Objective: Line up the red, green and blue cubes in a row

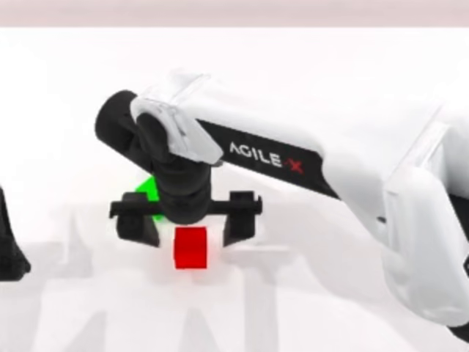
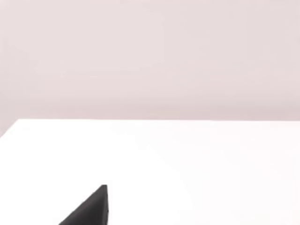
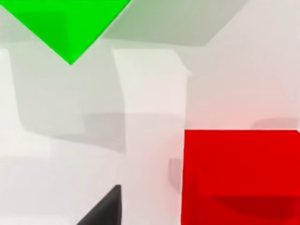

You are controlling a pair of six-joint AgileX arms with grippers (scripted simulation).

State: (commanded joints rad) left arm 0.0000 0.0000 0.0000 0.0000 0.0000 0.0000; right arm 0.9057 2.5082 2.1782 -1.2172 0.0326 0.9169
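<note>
We are hovering our right gripper (image 1: 189, 220) over the tabletop (image 1: 308, 293), fingers spread wide and holding nothing; the red cube (image 1: 190, 247) is lying just in front, the green cube (image 1: 149, 189) peeking out behind; left arm (image 1: 11, 242) is sitting at the left edge.

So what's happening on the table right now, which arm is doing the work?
The right arm is reaching across to the middle of the table, its gripper open, with the red cube between its fingers but not clamped. The green cube sits just behind, mostly hidden under the wrist. The left arm is parked at the table's left edge. No blue cube is in view.
</note>
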